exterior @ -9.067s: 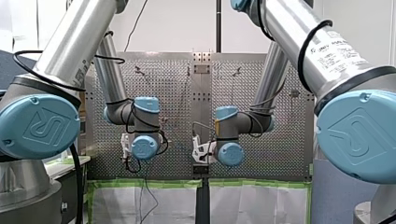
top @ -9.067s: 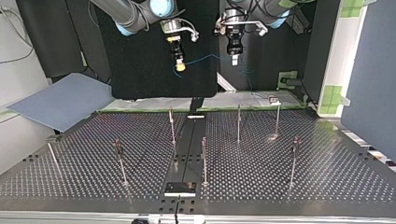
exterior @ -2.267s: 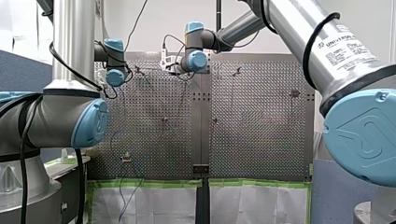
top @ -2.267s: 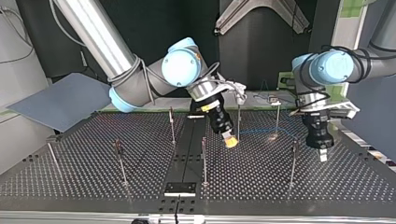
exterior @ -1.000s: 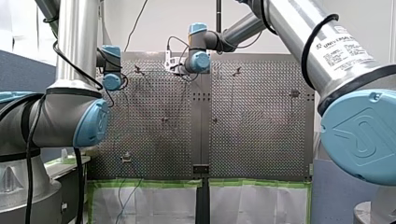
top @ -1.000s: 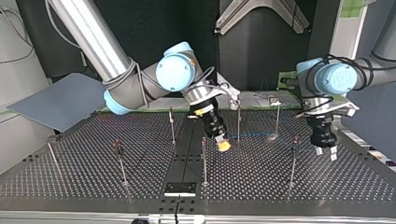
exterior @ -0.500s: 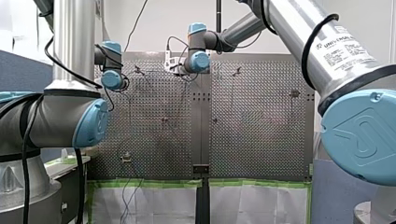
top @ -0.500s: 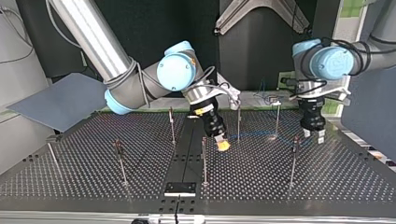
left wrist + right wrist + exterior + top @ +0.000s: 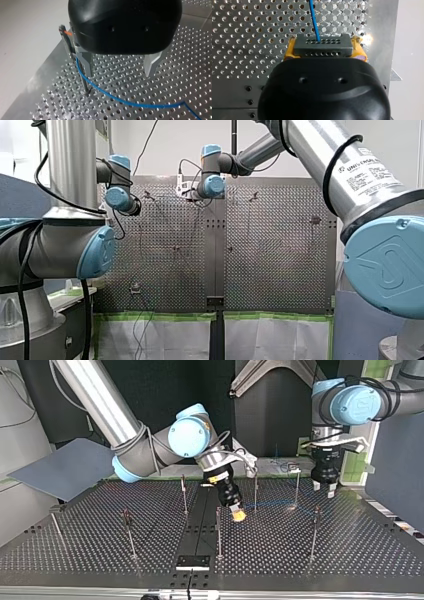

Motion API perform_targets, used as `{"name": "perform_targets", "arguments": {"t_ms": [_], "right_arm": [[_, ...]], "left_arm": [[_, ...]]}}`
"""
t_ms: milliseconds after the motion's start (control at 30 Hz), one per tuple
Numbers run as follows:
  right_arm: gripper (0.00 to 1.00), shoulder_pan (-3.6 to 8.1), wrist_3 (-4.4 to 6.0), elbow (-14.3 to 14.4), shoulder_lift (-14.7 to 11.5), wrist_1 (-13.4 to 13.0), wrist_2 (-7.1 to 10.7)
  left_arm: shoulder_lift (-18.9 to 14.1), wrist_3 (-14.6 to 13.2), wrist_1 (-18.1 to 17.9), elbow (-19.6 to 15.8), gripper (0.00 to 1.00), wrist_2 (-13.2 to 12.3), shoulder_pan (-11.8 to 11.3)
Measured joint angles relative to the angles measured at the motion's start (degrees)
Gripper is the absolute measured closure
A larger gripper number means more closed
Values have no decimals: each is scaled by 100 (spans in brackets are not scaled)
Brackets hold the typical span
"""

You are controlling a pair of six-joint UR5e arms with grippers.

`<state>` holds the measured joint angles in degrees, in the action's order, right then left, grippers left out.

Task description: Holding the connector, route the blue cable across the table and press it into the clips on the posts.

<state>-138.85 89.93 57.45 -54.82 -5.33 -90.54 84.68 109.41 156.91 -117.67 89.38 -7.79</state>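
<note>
1. While my right gripper (image 9: 324, 51) hangs over the desk (image 9: 242, 37), its jaws pinch the connector (image 9: 322, 45); the blue cable (image 9: 314, 17) runs out ahead.
2. Left gripper (image 9: 119, 74): jaws spread, above the desk.
3. The cable hangs above the desk, curving just beside a post (image 9: 83, 82) under the left gripper.

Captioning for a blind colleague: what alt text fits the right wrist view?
My right gripper, with yellow pads, is shut on a dark grey connector. A blue cable runs from it straight ahead over the perforated table.
</note>
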Motion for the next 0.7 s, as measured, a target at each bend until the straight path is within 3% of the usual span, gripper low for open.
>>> {"name": "perform_targets", "arguments": {"t_ms": [300,700], "right_arm": [[100,-3,-1,0,0,-2,-4],[100,9,-1,0,0,-1,-3]], "left_arm": [[-374,-306,304,100,0,-224,104],[-995,-581,346,436,0,-843,309]]}}
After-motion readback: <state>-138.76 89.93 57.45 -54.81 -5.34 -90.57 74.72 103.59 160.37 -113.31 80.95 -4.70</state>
